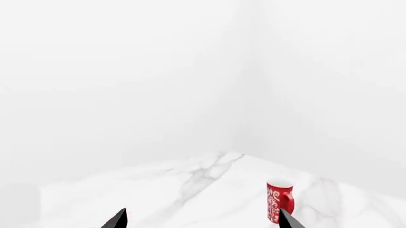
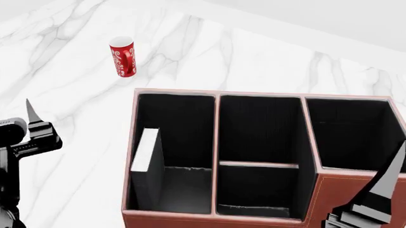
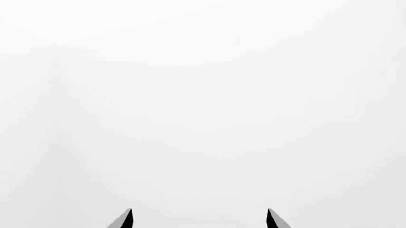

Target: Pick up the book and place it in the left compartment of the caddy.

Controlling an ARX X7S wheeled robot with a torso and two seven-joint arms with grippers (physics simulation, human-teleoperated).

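The book (image 2: 145,156) stands on edge inside the caddy's (image 2: 330,190) left compartment (image 2: 184,137), so I judge the placing done. My left pincer (image 1: 201,219) and right pincer (image 3: 199,219) are spread wide, holding nothing.

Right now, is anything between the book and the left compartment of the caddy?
No. The book already stands on edge inside the left compartment of the caddy, against its outer wall. Both hands are open and away from it; the red mug stands apart on the table.
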